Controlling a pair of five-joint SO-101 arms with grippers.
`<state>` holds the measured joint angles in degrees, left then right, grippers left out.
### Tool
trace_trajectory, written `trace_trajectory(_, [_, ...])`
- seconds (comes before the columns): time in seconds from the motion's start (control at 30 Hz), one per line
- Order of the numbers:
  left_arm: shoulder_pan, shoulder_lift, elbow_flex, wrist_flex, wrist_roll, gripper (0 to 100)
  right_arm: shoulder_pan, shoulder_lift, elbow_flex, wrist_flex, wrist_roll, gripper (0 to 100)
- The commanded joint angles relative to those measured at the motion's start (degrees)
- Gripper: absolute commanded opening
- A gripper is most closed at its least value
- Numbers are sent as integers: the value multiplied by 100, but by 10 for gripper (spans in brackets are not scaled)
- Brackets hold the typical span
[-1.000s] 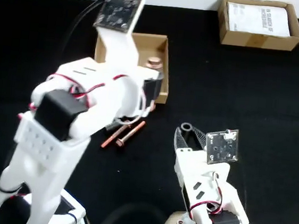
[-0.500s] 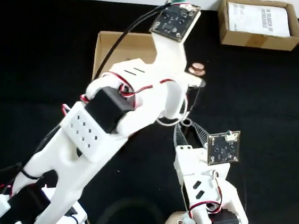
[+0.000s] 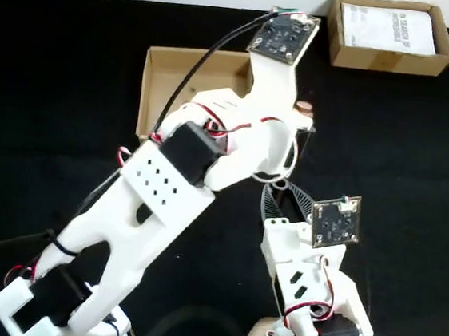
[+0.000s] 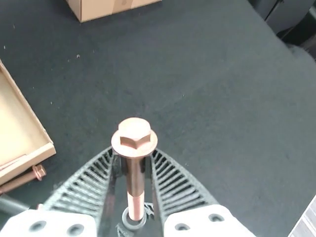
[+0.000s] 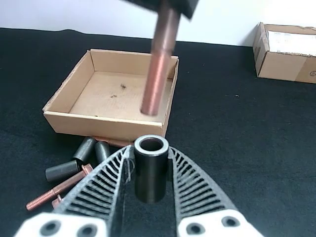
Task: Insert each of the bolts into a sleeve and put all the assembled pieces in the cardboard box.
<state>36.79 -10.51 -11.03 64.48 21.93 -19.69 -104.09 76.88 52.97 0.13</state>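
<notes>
From above, your copper-coloured hex-head metal bolt (image 3: 304, 108) hangs just past the side wall of the shallow open cardboard box (image 3: 170, 74).

On the left wrist camera, the left gripper (image 4: 133, 152) pinches the shank just under the head. It looks rigid, smooth and likely slippery, so a high grip suits it and leaves the tip free.

On the right wrist camera, the right gripper (image 5: 150, 153) clasps the dark metal cylinder sleeve (image 5: 150, 173) mid-wall. The sleeve is upright with its bore clear, near the box's front wall, with the bolt's tip above it.

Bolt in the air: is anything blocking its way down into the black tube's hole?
Nothing visible does. The left gripper holds the bolt tip-down above the sleeve, which stands upright in the right gripper, hole open. Only air lies between them.
</notes>
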Motion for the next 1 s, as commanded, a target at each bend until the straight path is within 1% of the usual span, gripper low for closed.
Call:
trace_trajectory(0.0, [31,-4,110,-158,35,9,-4,-40,-22,-119,-53,7])
trace_trajectory(0.13, [48,-40,681,-440,35,9,-4,-13,-22,-119,-53,7])
trace_trajectory(0.33, [57,-312,1015,-527,35,9,-4,-13,-22,-119,-53,7])
trace_trajectory(0.57, [48,-752,1833,-1143,0,9,4,-13,-22,-119,-53,7])
trace_trajectory(0.97, [488,-2290,3319,-1301,9,9,4,-4,-13,-119,-53,7])
